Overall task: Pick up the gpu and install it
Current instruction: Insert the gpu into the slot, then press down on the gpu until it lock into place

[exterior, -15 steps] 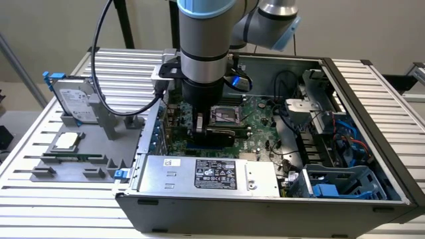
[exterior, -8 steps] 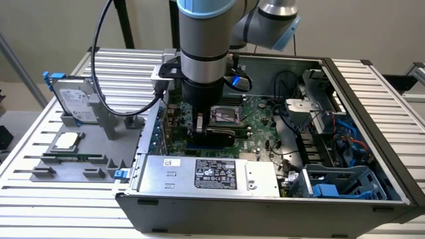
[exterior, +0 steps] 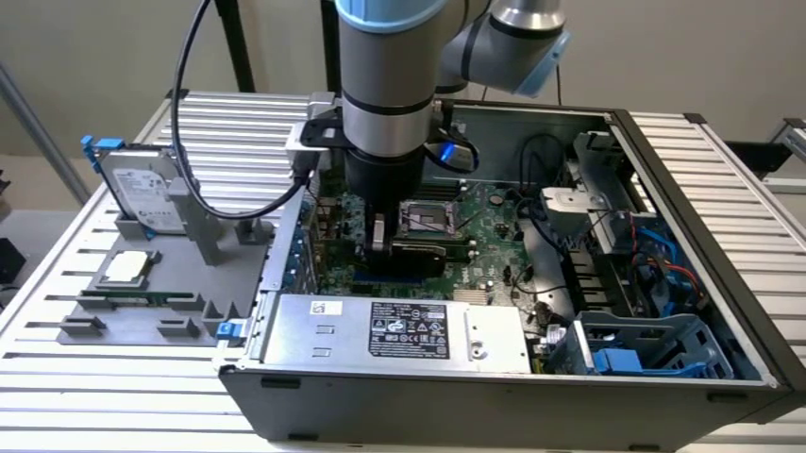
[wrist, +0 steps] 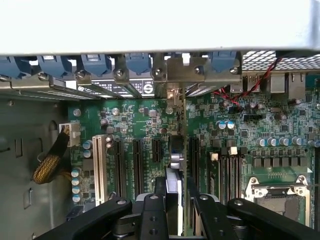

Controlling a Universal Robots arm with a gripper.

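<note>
My gripper reaches down inside the open computer case, low over the green motherboard. In the wrist view the gpu appears edge-on as a thin upright card between the black fingers, so the gripper is shut on it. The card stands along a line between the black expansion slots on the motherboard. Its grey metal end bracket points at the case's rear slot openings. Whether the card's lower edge sits in a slot is hidden.
A silver power supply lies along the case's near wall. The CPU socket sits beside the gripper. On the exterior view's left, a grey fixture holds a hard drive and a small silver chip. Cables and a blue drive cage fill the right.
</note>
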